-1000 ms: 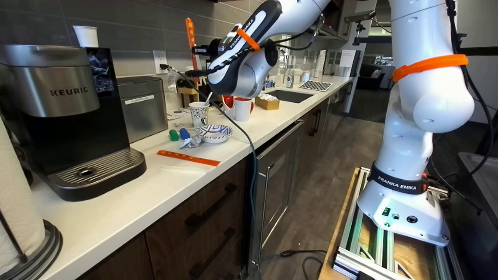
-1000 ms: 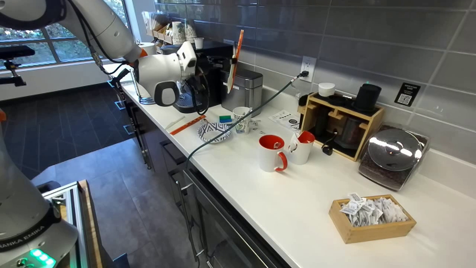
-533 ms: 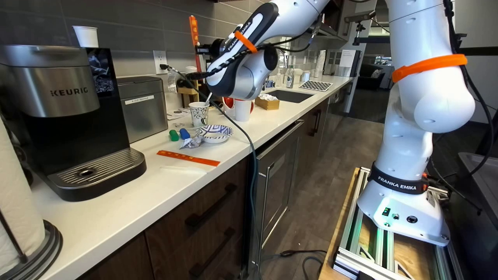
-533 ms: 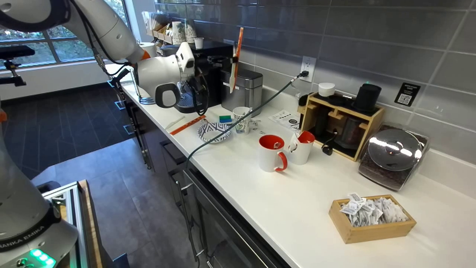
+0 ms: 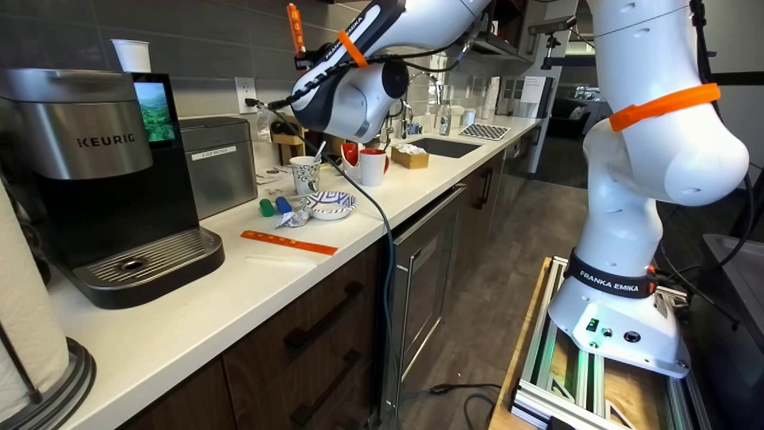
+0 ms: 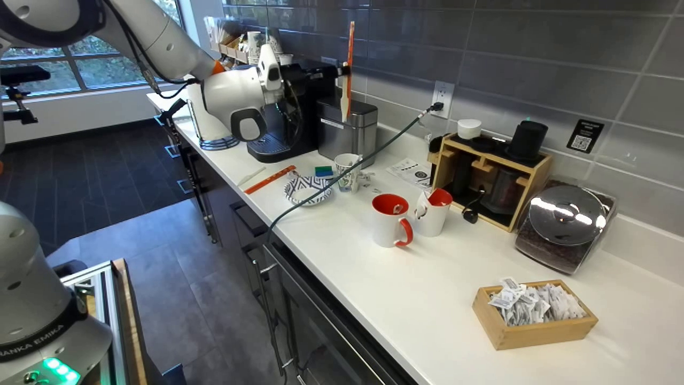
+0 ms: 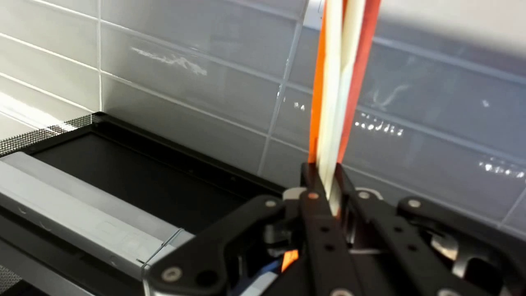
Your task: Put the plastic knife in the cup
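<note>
My gripper [image 7: 324, 168] is shut high above the counter by the tiled wall, also seen in both exterior views [image 5: 302, 60] [image 6: 344, 70]. It holds a slim bright orange strip and a pale utensil that fits the plastic knife [image 6: 350, 45], nearly upright. Orange edges of the strip [image 7: 367, 41] show on both sides of the pale flat utensil [image 7: 333, 82] clamped with it. No clear tumbler shows. The only cup low on the counter near the plate is a patterned paper cup [image 5: 305, 176] with a white utensil leaning in it. It also stands below the gripper's height in an exterior view [image 6: 347, 172].
Another orange strip [image 5: 286, 242] and a pale utensil [image 5: 280, 261] lie on the counter by a patterned plate [image 5: 329, 206]. The black coffee machine [image 5: 113, 221] and a steel box [image 5: 224, 164] stand beside them. A cable [image 6: 320, 190] crosses above the counter. Red-white mugs [image 6: 386, 230] stand nearby.
The arm has lifted, carrying the gripper and the held pieces upward. In an exterior view the orange strip is also more upright and slightly to the right. The coffee machine's screen picture changed.
</note>
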`<act>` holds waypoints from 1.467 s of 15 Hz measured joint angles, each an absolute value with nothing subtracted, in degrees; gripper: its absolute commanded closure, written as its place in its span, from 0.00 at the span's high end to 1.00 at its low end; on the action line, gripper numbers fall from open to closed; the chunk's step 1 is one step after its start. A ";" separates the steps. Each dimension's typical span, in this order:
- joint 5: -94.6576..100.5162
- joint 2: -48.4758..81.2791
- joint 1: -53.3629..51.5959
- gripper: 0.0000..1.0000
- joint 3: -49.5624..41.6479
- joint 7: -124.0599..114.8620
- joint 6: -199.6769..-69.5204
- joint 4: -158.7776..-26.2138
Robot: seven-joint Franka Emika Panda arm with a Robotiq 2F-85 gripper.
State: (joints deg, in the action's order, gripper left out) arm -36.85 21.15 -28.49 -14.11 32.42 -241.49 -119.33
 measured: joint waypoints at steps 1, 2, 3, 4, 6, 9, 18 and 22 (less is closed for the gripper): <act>-37.54 21.76 -29.56 0.02 -14.87 33.06 -241.49 -120.08; -38.16 22.35 -30.46 0.02 -15.41 33.14 -241.49 -120.95; -38.89 22.82 -31.02 0.02 -15.53 33.14 -241.49 -121.84; -39.70 23.26 -31.38 0.02 -15.43 33.14 -241.49 -122.79; -41.21 23.92 -31.85 0.02 -15.17 33.14 -241.49 -124.73; -42.53 24.30 -31.97 0.02 -14.33 32.36 -241.49 -127.34; -41.66 24.52 -32.19 0.02 -13.36 18.12 -241.49 -128.85; -38.44 26.03 -33.24 0.02 -17.21 12.87 -241.49 -127.05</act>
